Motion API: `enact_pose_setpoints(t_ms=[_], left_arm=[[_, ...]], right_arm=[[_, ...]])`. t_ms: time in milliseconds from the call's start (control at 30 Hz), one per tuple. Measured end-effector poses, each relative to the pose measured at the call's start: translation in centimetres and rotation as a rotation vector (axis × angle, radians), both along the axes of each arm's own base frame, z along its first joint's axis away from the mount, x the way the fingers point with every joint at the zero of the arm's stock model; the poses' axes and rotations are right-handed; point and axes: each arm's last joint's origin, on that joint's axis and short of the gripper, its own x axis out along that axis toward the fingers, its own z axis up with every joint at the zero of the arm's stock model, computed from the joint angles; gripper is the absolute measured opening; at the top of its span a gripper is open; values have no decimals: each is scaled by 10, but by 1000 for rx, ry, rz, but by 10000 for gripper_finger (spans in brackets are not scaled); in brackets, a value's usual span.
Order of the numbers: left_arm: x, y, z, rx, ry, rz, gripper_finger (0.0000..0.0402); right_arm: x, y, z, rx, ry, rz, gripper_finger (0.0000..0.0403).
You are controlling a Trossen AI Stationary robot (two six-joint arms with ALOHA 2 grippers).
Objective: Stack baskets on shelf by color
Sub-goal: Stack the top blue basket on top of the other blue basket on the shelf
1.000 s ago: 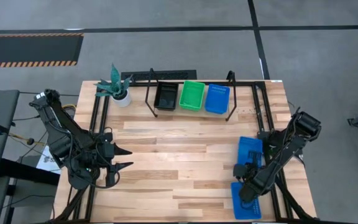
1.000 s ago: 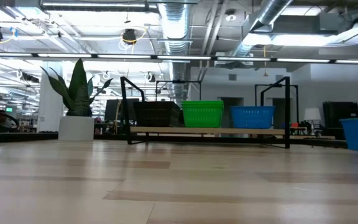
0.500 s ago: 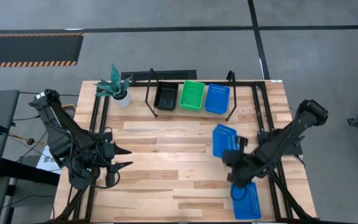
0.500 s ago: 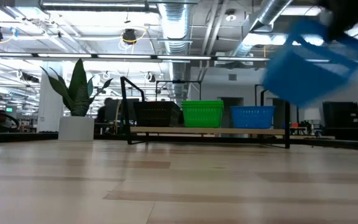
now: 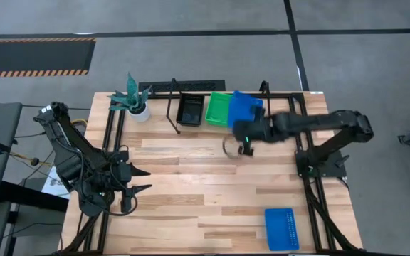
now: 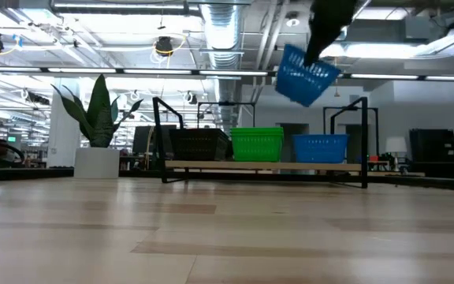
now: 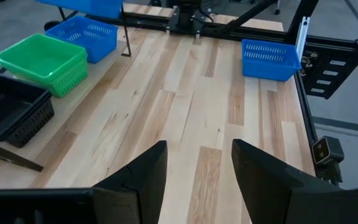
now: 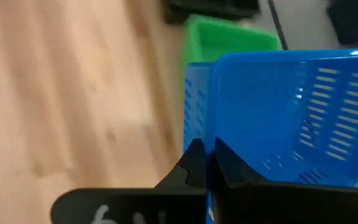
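My right gripper (image 5: pixel 242 130) is shut on a blue basket (image 5: pixel 243 109) and holds it in the air over the right end of the shelf (image 6: pixel 266 166). In the low view the held blue basket (image 6: pixel 306 75) is tilted above the shelf's blue basket (image 6: pixel 320 147). A black basket (image 5: pixel 191 109) and a green basket (image 5: pixel 218 108) also rest on the shelf board. Another blue basket (image 5: pixel 281 227) lies on the table near the front right. My left gripper (image 7: pixel 197 165) is open and empty over the table's near left part. My right gripper pinches one wall of the blue basket at its rim (image 8: pixel 211 144), one finger inside the basket and one outside. It holds the basket's near side. The basket is lifted clear and hangs tilted above the shelf.
A potted plant (image 5: pixel 135 99) stands at the far left, beside the shelf. The shelf's upright black rods (image 5: pixel 171 114) stand at its two ends. Bare wooden tabletop (image 5: pixel 205 185) lies between the two arms.
My right gripper has carried the blue basket from the table's right side up and toward the far edge and the left. The basket, lifted clear of the table, now hangs tilted over the shelf's blue basket.
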Motion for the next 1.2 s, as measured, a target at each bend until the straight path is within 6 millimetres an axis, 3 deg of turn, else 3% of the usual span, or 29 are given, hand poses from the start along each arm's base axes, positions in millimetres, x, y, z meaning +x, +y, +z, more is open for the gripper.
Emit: enact_pose_setpoints(t_ms=[167, 400, 1000, 1200], left_arm=[[0, 0, 0, -12, 8, 1, 169], [0, 0, -1, -12, 15, -5, 169], [-1, 1, -2, -14, 23, 6, 169], [-1, 1, -2, -16, 25, 5, 169]], right_arm=[[2, -49, -13, 71, 76, -112, 5], [-1, -75, -21, 113, 146, -129, 5], [16, -84, -65, 149, 405, -95, 8], [16, -86, -66, 152, 409, -102, 20]])
